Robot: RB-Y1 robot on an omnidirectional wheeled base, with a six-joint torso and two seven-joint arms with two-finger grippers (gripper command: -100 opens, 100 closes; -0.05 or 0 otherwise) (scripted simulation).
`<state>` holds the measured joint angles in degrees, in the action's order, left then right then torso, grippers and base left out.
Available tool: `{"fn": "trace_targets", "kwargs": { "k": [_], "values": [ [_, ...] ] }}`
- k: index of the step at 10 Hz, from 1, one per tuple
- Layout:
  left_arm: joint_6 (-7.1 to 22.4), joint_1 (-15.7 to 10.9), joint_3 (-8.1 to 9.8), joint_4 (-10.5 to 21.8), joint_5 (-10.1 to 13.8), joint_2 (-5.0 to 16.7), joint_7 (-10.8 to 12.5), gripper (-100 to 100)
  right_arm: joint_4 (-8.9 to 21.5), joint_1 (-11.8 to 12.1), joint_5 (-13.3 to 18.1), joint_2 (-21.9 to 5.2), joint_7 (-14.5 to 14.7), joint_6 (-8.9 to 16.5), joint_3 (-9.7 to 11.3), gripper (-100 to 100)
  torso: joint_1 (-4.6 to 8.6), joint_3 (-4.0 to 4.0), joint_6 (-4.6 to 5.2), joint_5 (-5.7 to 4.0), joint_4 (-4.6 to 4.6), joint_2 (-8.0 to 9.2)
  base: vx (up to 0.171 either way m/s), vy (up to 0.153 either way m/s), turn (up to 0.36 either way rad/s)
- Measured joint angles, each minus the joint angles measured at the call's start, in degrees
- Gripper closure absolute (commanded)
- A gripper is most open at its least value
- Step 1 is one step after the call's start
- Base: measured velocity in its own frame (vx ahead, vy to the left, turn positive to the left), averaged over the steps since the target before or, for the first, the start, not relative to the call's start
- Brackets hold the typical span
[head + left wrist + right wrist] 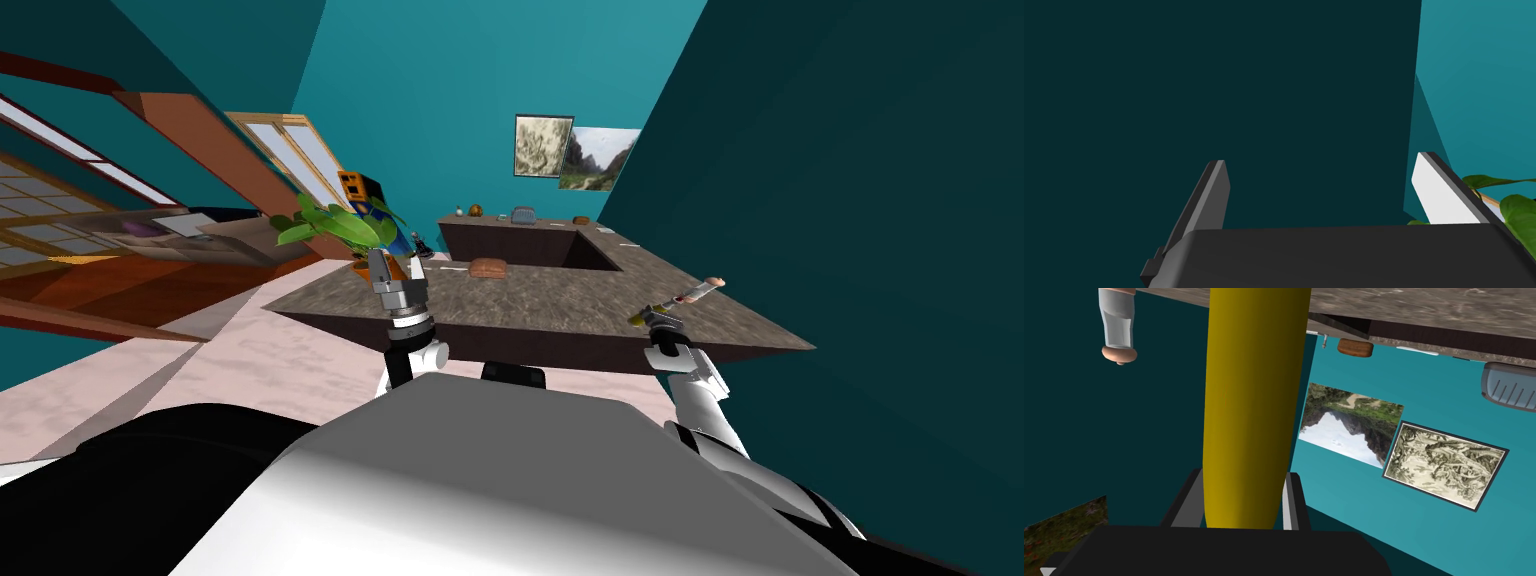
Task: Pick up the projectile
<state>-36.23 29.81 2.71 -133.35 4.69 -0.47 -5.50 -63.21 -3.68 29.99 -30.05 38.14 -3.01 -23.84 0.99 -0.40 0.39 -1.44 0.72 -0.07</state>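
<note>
The right gripper point(1244, 477) has its two fingers pressed against the sides of one long round mustard-yellow projectile point(1251, 398), which sticks out well past the fingertips. In the head view it is at the near edge of one brown mottled U-shaped counter point(560, 300). Just beyond lies one grey tube with pinkish ends point(700, 290). Farther along the counter sit one flat brown block point(489, 267) and one grey ribbed item point(522, 214). Two wall pictures point(543, 146) hang above. The left gripper point(1319, 162) is raised near one green potted plant point(335, 228), its two fingers spread wide and holding nothing.
</note>
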Motion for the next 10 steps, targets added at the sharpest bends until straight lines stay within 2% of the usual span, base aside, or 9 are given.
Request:
{"fn": "trace_targets", "kwargs": {
  "k": [2, 5, 7, 9, 10],
  "values": [
    [0.0, -0.01, -0.01, 0.0, 0.0, 0.0, 0.0, 0, -2.94, 0.32, 1.08, 1.13, -0.57, 1.65, 0.77, 100, -0.08, 0.04, -0.09, 0.06, -0.06, 0.02, 0.0, -0.041, -0.093],
    [0.0, 0.0, 0.0, 0.0, 0.0, 0.0, 0.0, 0, -6.93, -0.57, 4.94, 4.44, -2.08, 4.49, 2.86, 100, 0.04, 0.05, 0.0, 0.04, -0.06, 0.05, -0.002, -0.06, -0.114],
    [0.0, -0.01, -0.01, 0.0, 0.0, 0.0, 0.0, 0, -10.02, -0.25, 6.15, 5.72, -2.64, 6.27, 3.61, 100, -0.15, 0.1, -0.07, 0.1, -0.12, 0.08, 0.003, -0.036, -0.095],
    [0.0, -0.01, -0.01, 0.0, 0.0, 0.0, 0.0, 0, -13.45, -0.51, 8.18, 7.47, -3.7, 8.69, 5.3, 100, -0.13, 0.14, -0.04, 0.11, -0.14, 0.14, -0.007, -0.026, -0.035],
    [0.0, -0.01, -0.01, 0.0, 0.0, 0.0, 0.0, 0, -13.71, -0.51, 8.25, 7.54, -3.77, 8.9, 5.34, 0, -0.18, 0.13, -0.04, 0.11, -0.13, 0.14, 0.0, 0.0, 0.0]
  ]
}}
